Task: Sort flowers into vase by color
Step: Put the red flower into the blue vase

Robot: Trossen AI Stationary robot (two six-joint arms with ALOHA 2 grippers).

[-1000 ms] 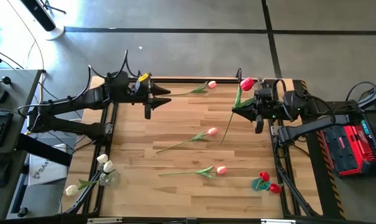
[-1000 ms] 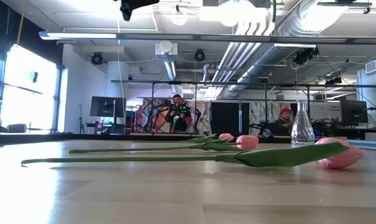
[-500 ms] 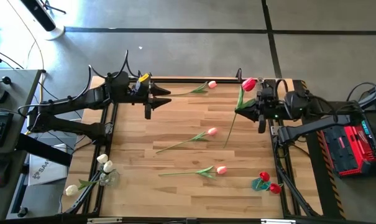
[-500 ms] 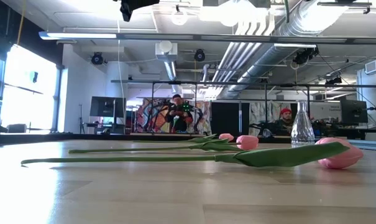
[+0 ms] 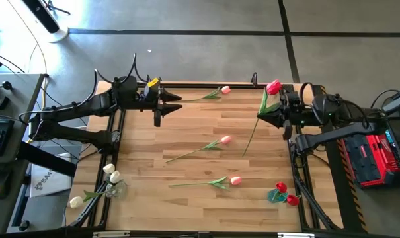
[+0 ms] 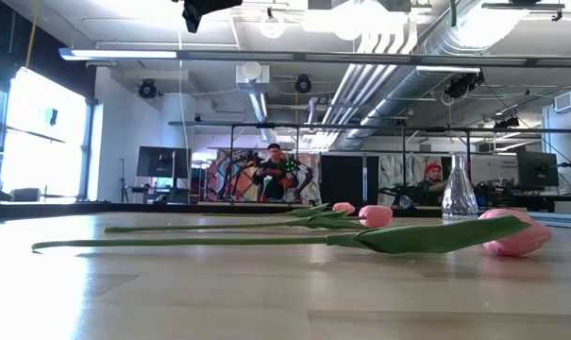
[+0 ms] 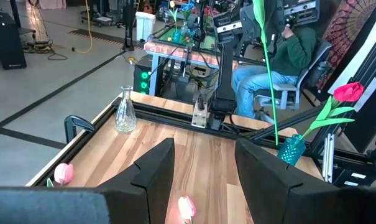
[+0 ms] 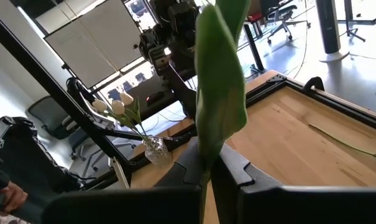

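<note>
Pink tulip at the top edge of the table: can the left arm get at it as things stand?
Probably yes. The left gripper hangs open and empty near that pink tulip, with bare wooden tabletop between them. The right gripper, shut on a red tulip, is off to the side.

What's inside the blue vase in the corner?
The blue vase at the table's front right corner holds two red tulips. Their green stems go down into it, but the vase covers the stem ends, so the bottom cannot be seen.
</note>
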